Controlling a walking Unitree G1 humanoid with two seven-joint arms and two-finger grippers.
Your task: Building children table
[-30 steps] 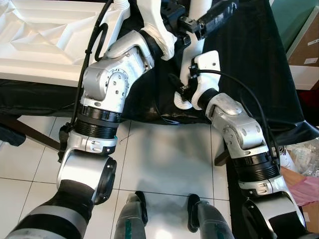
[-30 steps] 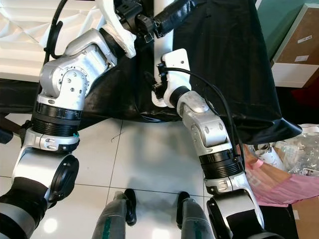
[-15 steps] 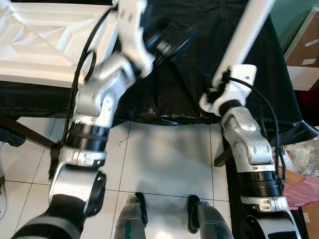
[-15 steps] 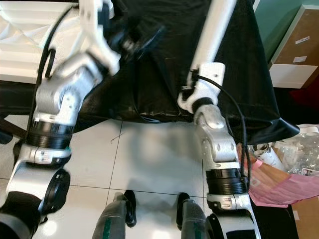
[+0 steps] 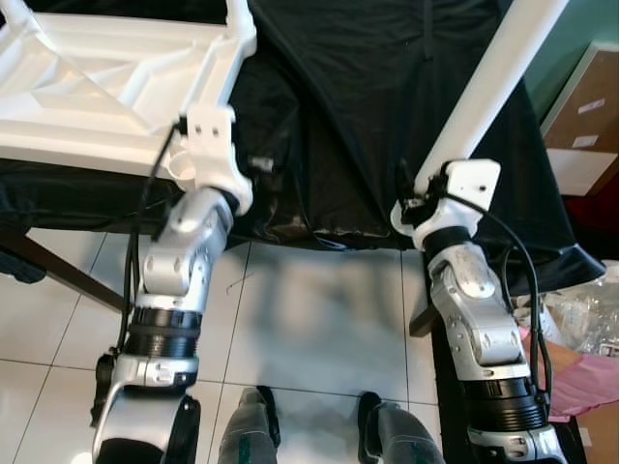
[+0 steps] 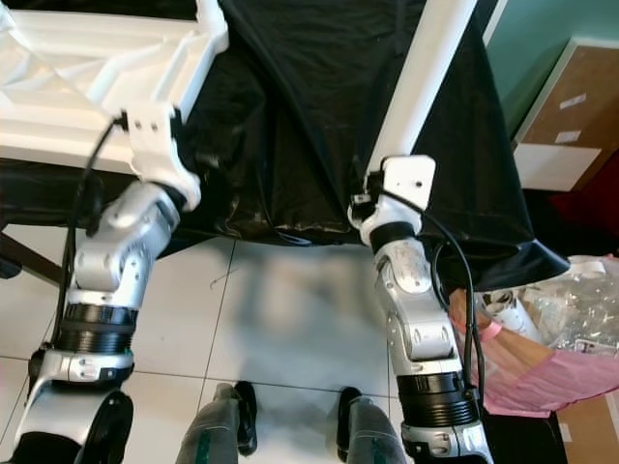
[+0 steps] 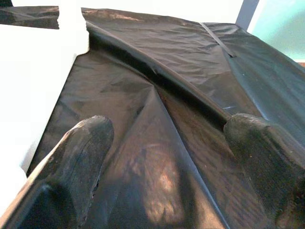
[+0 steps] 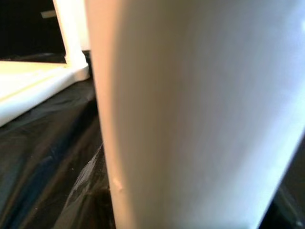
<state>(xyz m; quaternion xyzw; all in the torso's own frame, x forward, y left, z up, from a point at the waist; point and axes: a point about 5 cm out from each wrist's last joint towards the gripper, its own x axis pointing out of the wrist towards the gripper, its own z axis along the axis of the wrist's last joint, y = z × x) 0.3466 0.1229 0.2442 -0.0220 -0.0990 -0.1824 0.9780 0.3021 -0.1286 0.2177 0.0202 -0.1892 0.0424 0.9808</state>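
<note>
We grasp the long white plastic table leg (image 5: 488, 87) in our right claw (image 5: 426, 198). Our left claw (image 7: 162, 157) hangs released over the black-draped worktop (image 5: 358, 116). We should align the leg squarely with the white moulded tabletop (image 5: 106, 87).

no readable text, labels illegible

A white plastic table top (image 5: 106, 82) lies upside down on the bench, its ribbed underside facing up, on the robot's left. One short white leg stub (image 5: 237, 14) stands upright at its far right corner. A long white table leg (image 5: 493, 77), round and smooth, slants up and away over the black cover, well apart from the top.
</note>
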